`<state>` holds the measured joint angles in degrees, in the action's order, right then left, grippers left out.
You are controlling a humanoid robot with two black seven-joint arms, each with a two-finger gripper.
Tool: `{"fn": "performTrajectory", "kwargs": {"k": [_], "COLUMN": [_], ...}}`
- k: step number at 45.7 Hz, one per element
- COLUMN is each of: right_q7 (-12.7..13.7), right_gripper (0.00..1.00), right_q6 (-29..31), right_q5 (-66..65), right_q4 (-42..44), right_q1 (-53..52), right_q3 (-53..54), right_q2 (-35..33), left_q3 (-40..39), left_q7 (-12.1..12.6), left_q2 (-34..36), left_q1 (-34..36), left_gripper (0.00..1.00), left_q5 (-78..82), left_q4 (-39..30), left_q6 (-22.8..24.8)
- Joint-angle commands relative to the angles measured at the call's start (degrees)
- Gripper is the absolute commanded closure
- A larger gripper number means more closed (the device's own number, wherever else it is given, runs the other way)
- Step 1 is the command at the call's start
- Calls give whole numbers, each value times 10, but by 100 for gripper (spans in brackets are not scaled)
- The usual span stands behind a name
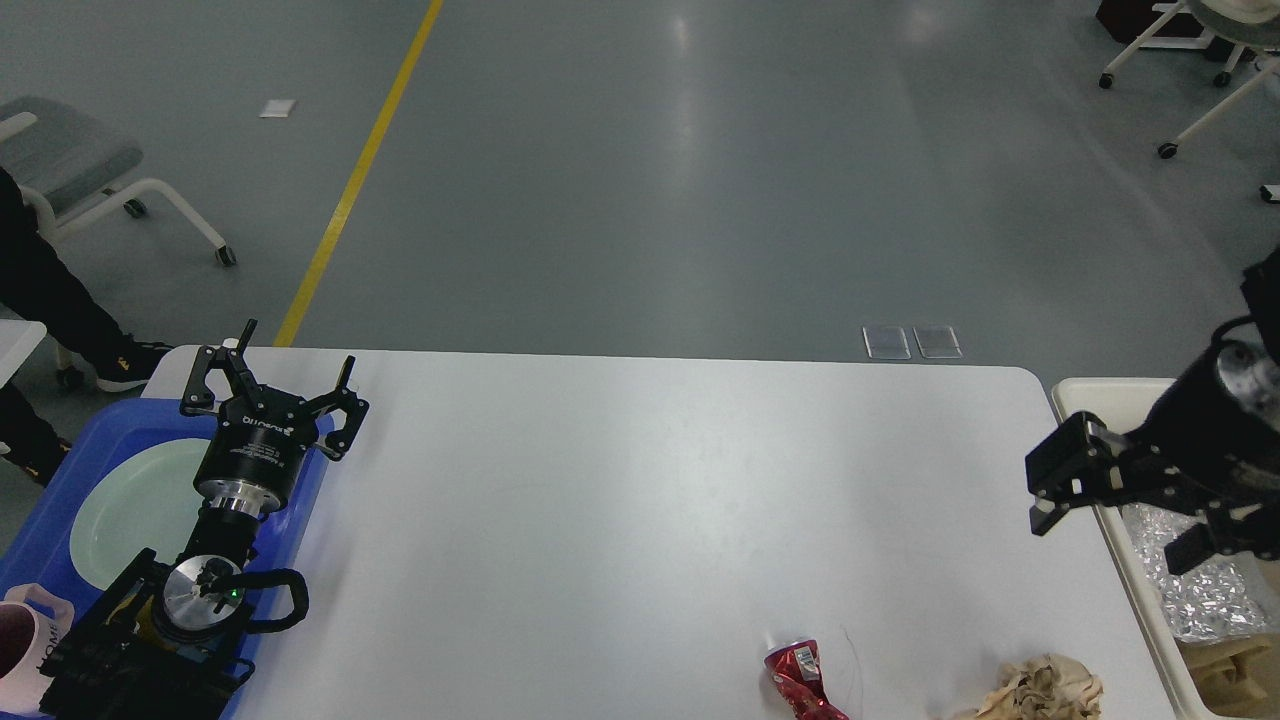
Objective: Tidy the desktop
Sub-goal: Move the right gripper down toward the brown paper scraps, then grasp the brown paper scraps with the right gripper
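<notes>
The desktop (650, 500) is a wide white tabletop. A crushed red can (800, 680) and a crumpled brown paper wad (1040, 690) lie near its front edge on the right. My left gripper (288, 372) hovers open and empty at the table's left end, above the edge of the blue tray (50, 480). Over the table's right edge, beside the cream bin (1100, 392), my right gripper (1125, 515) is open with nothing between its fingers. It is well behind the can and the paper.
The blue tray holds a pale green plate (130, 510) and a mug (20, 650). Crumpled silver foil (1195, 595) lies in the cream bin. A wheeled chair and a person's legs (50, 300) stand on the floor beyond the table's left end.
</notes>
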<state>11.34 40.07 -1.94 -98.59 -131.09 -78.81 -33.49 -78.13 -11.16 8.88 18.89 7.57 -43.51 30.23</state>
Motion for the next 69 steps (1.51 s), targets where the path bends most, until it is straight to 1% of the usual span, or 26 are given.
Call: {"fn": "performTrajectory", "kwargs": {"k": [1,7,13,20,25,29,34,39,44,47,49,50,51,52,54,57,61,63,64,69], "right_q7": [2,3,3,3,3,3,3,3,3,3,3,3,3,3,3,3,3,3,3,4], "right_gripper": [1,1,1,1,1,1,1,1,1,2,7,11,19,32,49,66,84,96,100,100], "right_q6": [-60,-163,-252,-326,-353,-355,-355,-358,-379,-393,-402,-406,-408,-408,-407,-407,-407,-408,-408,-408], "right_q5": [-16,-18,-17,-15,-5,2,13,16,16,16,16,16,16,16,16,16,20,20,20,28], "right_q4": [16,35,68,139,201,239,249,256,279,292,298,298,298,297,296,296,296,296,296,296], "right_q1": [113,206,326,454,516,548,569,576,604,624,634,637,637,637,635,633,632,631,631,632], "right_q3": [8,19,80,137,153,165,169,172,187,191,192,192,192,192,192,192,192,192,192,192], "right_q2": [-10,-11,-10,-2,16,30,48,51,54,68,79,84,87,90,90,87,87,86,86,84], "left_q3": [0,0,0,0,0,0,0,0,0,0,0,0,0,0,0,0,0,0,0,0], "left_q7": [1,1,1,1,1,1,1,1,1,1,1,1,1,1,1,1,1,1,1,1], "left_q2": [0,0,0,0,-1,-1,-1,-1,-1,-1,-1,-1,-1,-1,-1,-1,0,-1,0,-1], "left_q1": [0,0,0,0,0,0,0,0,0,0,0,0,0,0,0,0,0,0,0,0], "left_gripper": [1,1,1,1,1,1,1,1,1,1,1,1,1,1,1,1,1,1,1,1], "left_q5": [1,1,1,1,1,1,1,0,0,1,1,1,1,0,0,0,1,0,0,1], "left_q4": [0,0,0,0,0,0,0,0,0,0,0,0,0,0,0,0,0,0,0,0], "left_q6": [0,0,0,0,0,0,0,0,0,0,0,0,0,0,0,0,0,0,0,0]}}
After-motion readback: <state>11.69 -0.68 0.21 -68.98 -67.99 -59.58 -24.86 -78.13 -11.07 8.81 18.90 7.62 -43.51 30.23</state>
